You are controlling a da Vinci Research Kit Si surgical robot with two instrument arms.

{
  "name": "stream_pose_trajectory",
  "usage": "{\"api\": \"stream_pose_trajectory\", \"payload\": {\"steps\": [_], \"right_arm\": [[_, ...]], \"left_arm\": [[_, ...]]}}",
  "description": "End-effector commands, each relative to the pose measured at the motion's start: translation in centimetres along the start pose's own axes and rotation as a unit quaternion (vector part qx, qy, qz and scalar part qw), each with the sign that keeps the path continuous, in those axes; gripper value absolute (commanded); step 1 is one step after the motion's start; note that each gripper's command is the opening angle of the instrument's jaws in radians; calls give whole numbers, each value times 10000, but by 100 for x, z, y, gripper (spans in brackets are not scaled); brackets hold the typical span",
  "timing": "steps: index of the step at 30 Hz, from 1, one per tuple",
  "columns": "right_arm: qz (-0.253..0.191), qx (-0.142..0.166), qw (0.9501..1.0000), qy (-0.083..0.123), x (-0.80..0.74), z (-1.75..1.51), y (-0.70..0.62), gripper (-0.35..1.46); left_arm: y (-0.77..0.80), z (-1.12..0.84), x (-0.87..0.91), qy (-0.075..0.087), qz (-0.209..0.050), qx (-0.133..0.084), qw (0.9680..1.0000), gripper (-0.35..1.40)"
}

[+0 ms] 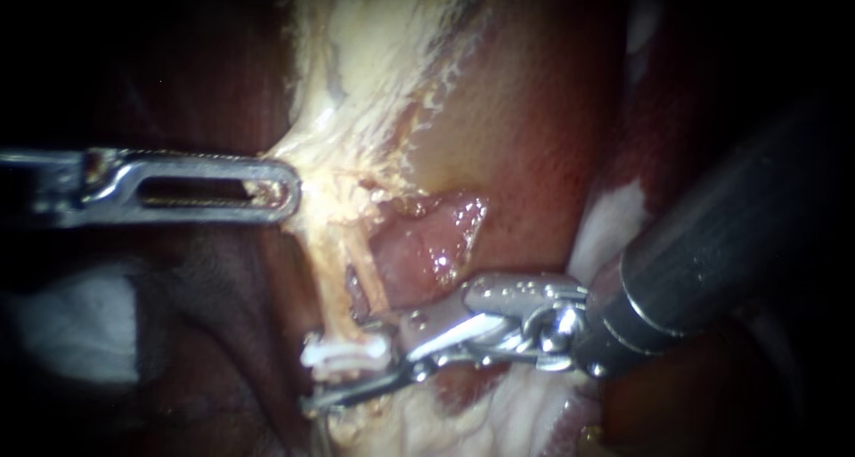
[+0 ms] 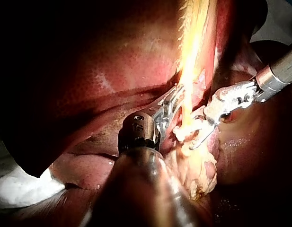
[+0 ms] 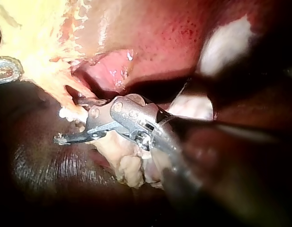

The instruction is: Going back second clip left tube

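Note:
A white clip (image 1: 343, 354) sits across the lower end of the thin pale left tube (image 1: 334, 274). My right instrument (image 1: 352, 370) comes in from the upper right. Its jaws stand open, one above and one below the clip, and a gap shows beside the lower jaw. My left instrument (image 1: 289, 190) lies level from the left, its slotted jaws shut on the pale fatty tissue (image 1: 356, 92) above the tube and holding it taut. The left wrist view shows the clip (image 2: 186, 133) at the right instrument's tip (image 2: 199, 130). In the right wrist view the open jaws (image 3: 70, 120) reach under the pale strand.
A second thin strand (image 1: 367, 283) runs just right of the tube. Pink glistening tissue (image 1: 436, 239) lies beside it, with a reddish-tan wall (image 1: 525, 110) above. Dark liver (image 1: 223, 332) fills the lower left. White gauze (image 1: 80, 323) lies at the left, more gauze (image 1: 614, 216) behind the right shaft.

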Motion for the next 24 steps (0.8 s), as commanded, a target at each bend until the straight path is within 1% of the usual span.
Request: {"api": "stream_pose_trajectory", "payload": {"steps": [1, 2, 5, 7, 9, 13, 16, 19, 24], "right_arm": [[-2, -17, 10000, 74, 0, 0, 0, 54], [31, -34, 9999, 126, 2, 0, 0, 56], [-71, -39, 9996, 287, 6, -4, 1, 58], [-119, -42, 9994, 323, 8, -8, 0, 58], [-195, -161, 9991, 353, 9, -15, 0, 59], [-312, -278, 9984, 383, 12, -30, -2, 60], [-356, -285, 9982, 384, 12, -40, -5, 60], [-388, -339, 9979, 391, 9, -48, -8, 60], [-514, -333, 9974, 380, 3, -58, -11, 60]], "left_arm": [[0, 0, 0, 0, 0, -1, 10000, -35], [-1, 0, 0, 0, 0, -1, 10000, -35], [-2, -1, 1, -2, -2, -3, 10000, -35], [-2, -1, 1, -3, -3, -4, 10000, -35], [-3, -1, 1, -3, -3, -5, 10000, -35], [-3, -2, 1, -3, -3, -5, 10000, -35], [-3, -2, 1, -3, -4, -5, 10000, -35], [-3, -2, 1, -2, -4, -5, 10000, -35], [-3, -2, 1, -2, -3, -4, 10000, -35]]}}
